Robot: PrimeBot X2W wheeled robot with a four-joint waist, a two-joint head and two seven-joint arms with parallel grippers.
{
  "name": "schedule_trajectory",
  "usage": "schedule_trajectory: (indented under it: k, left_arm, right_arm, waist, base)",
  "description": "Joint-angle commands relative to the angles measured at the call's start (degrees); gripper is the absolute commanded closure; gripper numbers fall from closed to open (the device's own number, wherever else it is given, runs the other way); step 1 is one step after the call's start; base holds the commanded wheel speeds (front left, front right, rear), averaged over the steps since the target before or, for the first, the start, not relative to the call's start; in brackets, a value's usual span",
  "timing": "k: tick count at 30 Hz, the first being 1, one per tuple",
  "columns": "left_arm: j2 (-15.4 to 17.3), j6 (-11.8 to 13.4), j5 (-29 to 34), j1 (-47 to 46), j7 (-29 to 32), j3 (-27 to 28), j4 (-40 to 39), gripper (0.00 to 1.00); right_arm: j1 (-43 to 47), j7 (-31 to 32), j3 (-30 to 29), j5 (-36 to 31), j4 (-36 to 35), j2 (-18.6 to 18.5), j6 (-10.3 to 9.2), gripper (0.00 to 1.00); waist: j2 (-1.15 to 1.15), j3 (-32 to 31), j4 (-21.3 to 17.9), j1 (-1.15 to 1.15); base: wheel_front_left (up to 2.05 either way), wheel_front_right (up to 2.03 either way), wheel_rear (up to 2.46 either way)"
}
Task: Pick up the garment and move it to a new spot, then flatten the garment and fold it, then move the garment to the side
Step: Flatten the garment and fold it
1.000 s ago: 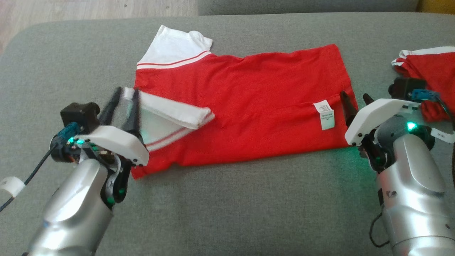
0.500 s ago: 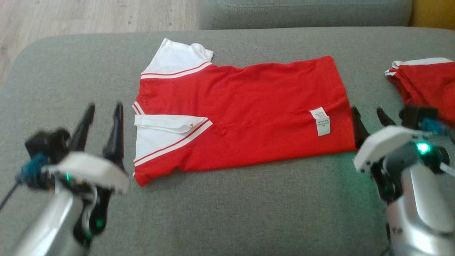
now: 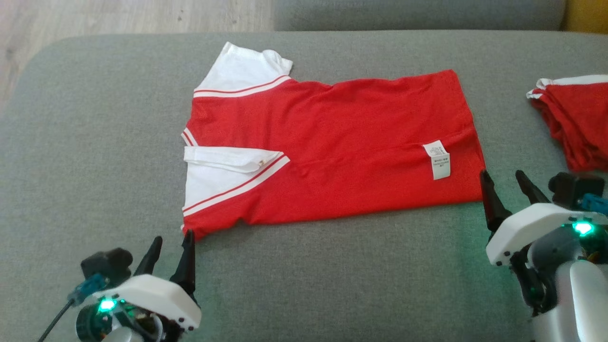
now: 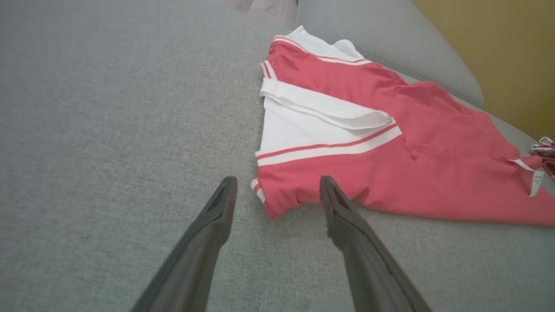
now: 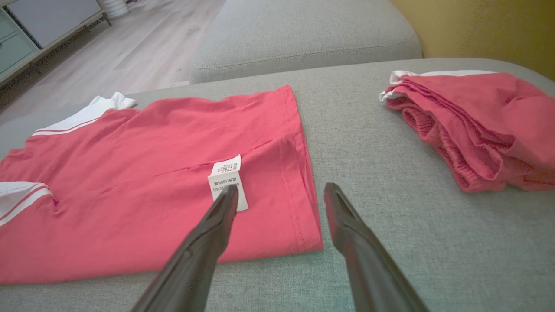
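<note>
— Where do we stand with the shirt?

— We see the red-and-white T-shirt (image 3: pixel 332 152) lying flat mid-seat on the grey sofa (image 3: pixel 95 142), one white sleeve (image 3: pixel 228 159) tucked over its body, the care label (image 3: pixel 439 159) showing. We judge it moved, smoothed and folded once lengthwise.

— And our tools?

— Our left tool (image 3: pixel 173 236) is spread wide and empty, close by the shirt's near left corner. Our right tool (image 3: pixel 501 173), equally wide and empty, sits just beside the near hem corner.

— What is left?

— By our reckoning, a crosswise fold, then the move aside, perhaps towards the folded red garment (image 3: pixel 574 123) on our right.
</note>
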Motion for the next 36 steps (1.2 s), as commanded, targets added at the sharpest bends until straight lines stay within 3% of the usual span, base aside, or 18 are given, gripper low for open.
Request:
schedule_trajectory:
  k: [1, 12, 20, 21, 23, 26, 36]
  left_arm:
    - [0.4, 0.0, -0.4, -3.6, -0.6, 2.0, -0.2, 0.0]
    - [-2.7, -1.6, -2.1, -8.2, 0.9, 1.2, 9.2, 0.0]
    - [-4.0, -2.1, -2.8, -9.5, 2.6, 0.1, 13.8, 0.0]
    - [-4.1, -2.2, -2.9, -9.6, 2.5, 0.1, 14.0, 0.11]
    - [-4.4, -2.5, -2.8, -10.0, 2.3, -0.1, 14.4, 0.54]
    - [-4.6, -2.8, -2.5, -10.5, 1.1, 0.0, 14.5, 1.0]
    - [-3.6, -2.9, -0.9, -12.2, -1.9, 0.8, 11.8, 1.0]
  right_arm:
    - [-1.3, 0.4, 1.3, 0.6, -3.2, -0.3, 0.41, 0.0]
    - [-2.6, 2.4, 1.8, 0.2, -5.7, -0.3, 0.41, 0.0]
    - [-4.4, 3.4, 1.7, -0.4, -3.6, -0.3, 0.41, 0.0]
    - [-4.7, 3.7, 1.7, -0.5, -2.9, -0.3, 0.41, 0.0]
    - [-5.3, 4.1, 1.4, -0.9, -1.5, -0.3, 0.41, 0.0]
    - [-6.3, 4.1, 0.6, -1.2, 1.4, -0.3, 0.41, 0.0]
    - [-10.8, 1.5, -1.5, 4.2, 13.9, -0.3, 0.41, 0.0]
  waist:
    - [0.0, 0.8, -0.4, 0.0]
    - [0.0, 3.5, -2.1, 0.0]
    - [0.0, 4.5, -2.5, 0.0]
    - [0.0, 4.6, -2.4, 0.0]
    - [0.0, 4.8, -2.3, 0.0]
    - [0.0, 5.1, -1.9, 0.0]
    - [0.0, 5.8, -0.1, 0.0]
  base:
    - [0.0, 0.0, 0.0]
    - [0.0, 0.0, 0.0]
    - [0.0, 0.0, 0.0]
    - [0.0, 0.0, 0.0]
    - [0.0, 0.0, 0.0]
    - [0.0, 0.0, 0.0]
    - [0.0, 0.0, 0.0]
